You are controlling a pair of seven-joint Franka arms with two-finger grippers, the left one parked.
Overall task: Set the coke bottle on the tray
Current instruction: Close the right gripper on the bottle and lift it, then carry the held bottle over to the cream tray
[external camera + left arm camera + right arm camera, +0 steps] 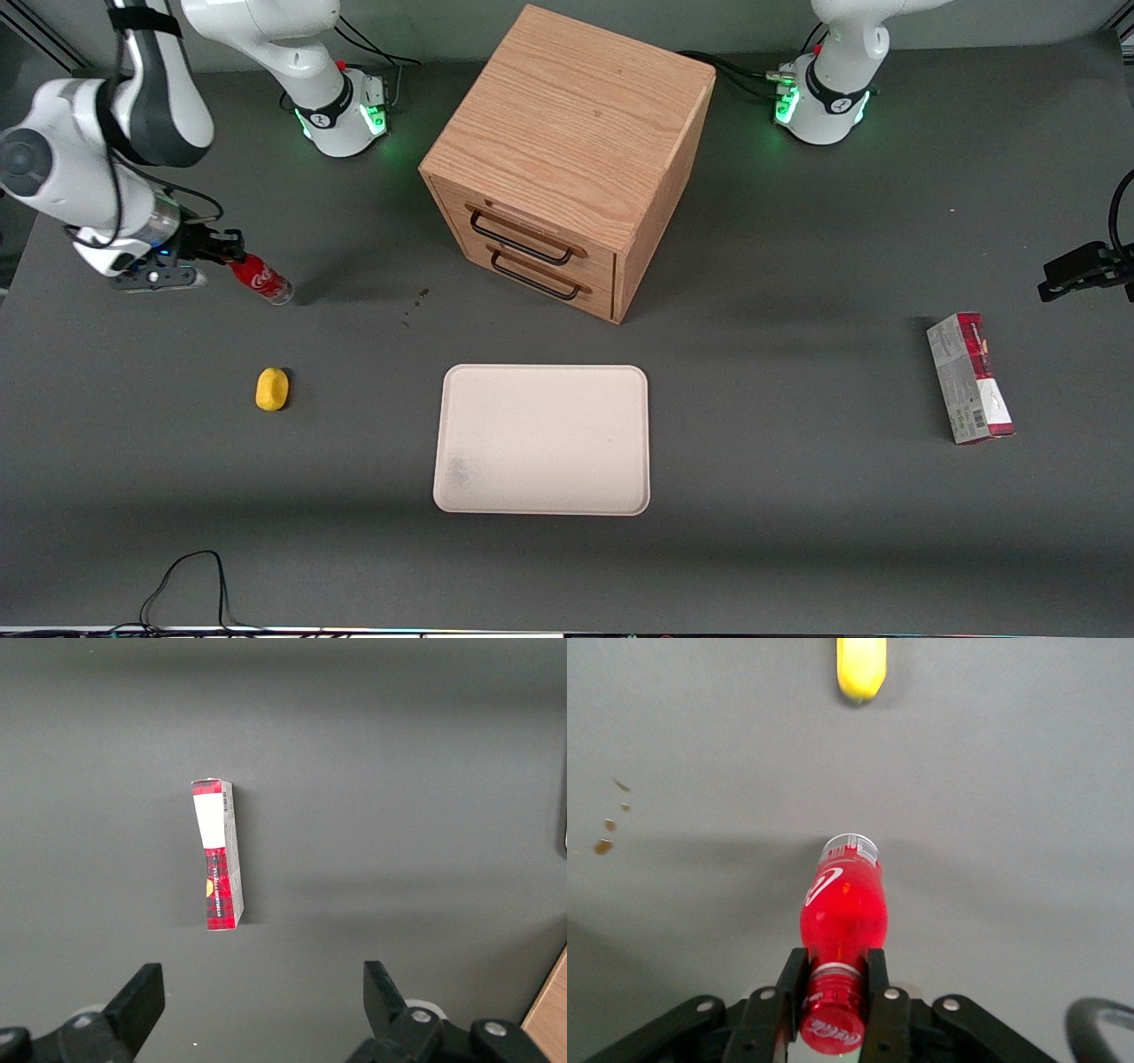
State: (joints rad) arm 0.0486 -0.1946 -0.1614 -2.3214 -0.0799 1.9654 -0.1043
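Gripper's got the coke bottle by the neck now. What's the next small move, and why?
Probably lift it straight up. The gripper is shut on the coke bottle at its neck, above the table toward the working arm's end, and the tray lies nearer the front camera, so it needs clearance first.

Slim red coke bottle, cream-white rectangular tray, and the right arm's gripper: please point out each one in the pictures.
slim red coke bottle [842, 908]: right wrist view, on its red body.
cream-white rectangular tray [542, 439]: front view, on its bare flat floor.
gripper [833, 992]: right wrist view, at the bottle's neck, fingers shut on it.
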